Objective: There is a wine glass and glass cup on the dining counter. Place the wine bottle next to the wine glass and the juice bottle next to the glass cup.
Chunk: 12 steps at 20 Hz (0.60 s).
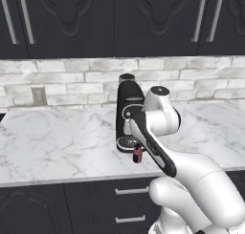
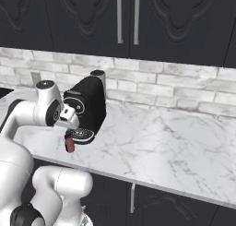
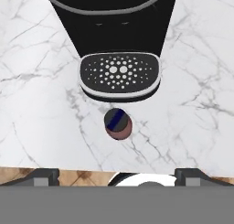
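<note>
The juice bottle (image 3: pixel 118 124), small, purple-red and dark-capped, stands upright on the wall counter just in front of a coffee machine's drip tray. It is also seen from the side near the counter's front edge (image 1: pixel 138 154) (image 2: pixel 70 144). My gripper (image 3: pixel 119 175) hangs straight above it and looks down on its cap. The jaws are open wide with nothing between them, and one fingertip (image 3: pixel 45 175) sits far to each side of the bottle. The wine bottle, wine glass, glass cup and dining counter are out of view.
A black coffee machine (image 1: pixel 128 111) (image 2: pixel 90 105) stands right behind the bottle, its perforated drip tray (image 3: pixel 119 74) close to the cap. The white marble counter (image 1: pixel 48 142) runs wide to both sides, with a brick backsplash (image 2: pixel 161 89) and dark upper cabinets (image 1: pixel 72 23) behind.
</note>
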Available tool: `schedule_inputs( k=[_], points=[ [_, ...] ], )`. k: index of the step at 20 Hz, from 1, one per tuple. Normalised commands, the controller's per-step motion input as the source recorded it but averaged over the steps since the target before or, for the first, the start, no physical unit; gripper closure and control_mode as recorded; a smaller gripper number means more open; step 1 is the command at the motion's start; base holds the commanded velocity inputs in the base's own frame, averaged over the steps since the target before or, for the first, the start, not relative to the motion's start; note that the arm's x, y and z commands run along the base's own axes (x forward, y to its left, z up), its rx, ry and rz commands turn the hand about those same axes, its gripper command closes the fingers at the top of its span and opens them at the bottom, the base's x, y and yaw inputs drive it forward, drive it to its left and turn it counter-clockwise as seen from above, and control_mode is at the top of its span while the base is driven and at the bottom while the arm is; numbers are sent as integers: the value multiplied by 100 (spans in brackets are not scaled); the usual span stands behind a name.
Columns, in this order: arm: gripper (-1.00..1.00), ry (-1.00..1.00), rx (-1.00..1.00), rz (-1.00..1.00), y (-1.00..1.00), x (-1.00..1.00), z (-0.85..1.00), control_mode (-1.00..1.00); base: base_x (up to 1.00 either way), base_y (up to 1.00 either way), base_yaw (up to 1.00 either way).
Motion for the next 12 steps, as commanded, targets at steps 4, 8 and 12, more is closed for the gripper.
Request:
schedule_inputs(
  k=[4,8,12],
  points=[
    [-100,0,0,0,0,0,-22,-100,0,0,0],
    [-100,0,0,0,0,0,-22,-100,0,0,0],
    [-100,0,0,0,0,4,-21,-100,0,0,0]
  ],
)
